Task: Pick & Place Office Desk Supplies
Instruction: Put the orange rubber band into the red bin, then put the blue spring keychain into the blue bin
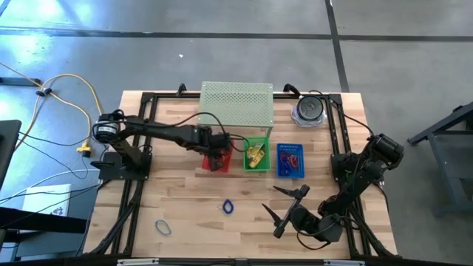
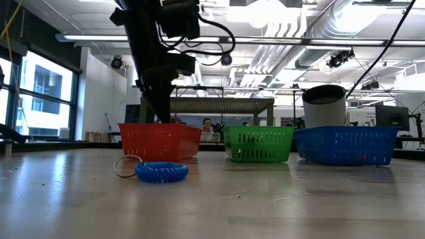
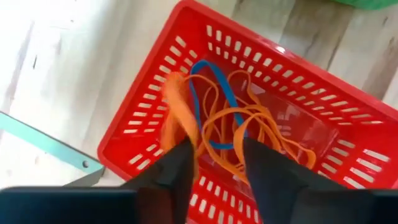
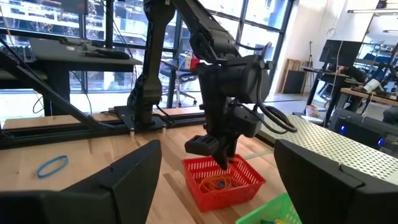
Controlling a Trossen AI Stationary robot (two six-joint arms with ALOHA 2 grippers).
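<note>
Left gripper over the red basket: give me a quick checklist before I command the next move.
1. Left gripper above red basket: ok.
2. Jaws open: ok.
3. Orange band free of the fingers: cannot tell, it hangs by one finger.
4. Bands already inside the basket: ok.
5. Blue coil and loose band on the table, unobstructed: ok.
6. Right gripper parked, open, away from baskets: ok.

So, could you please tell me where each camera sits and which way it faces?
High: overhead, looking down; both arms, red basket.
Low: table height, looking across; left arm above the red basket.
Left wrist: looks into the red basket; own left claw.
Right wrist: looks across at the left arm; own right claw.
All share the red basket.
</note>
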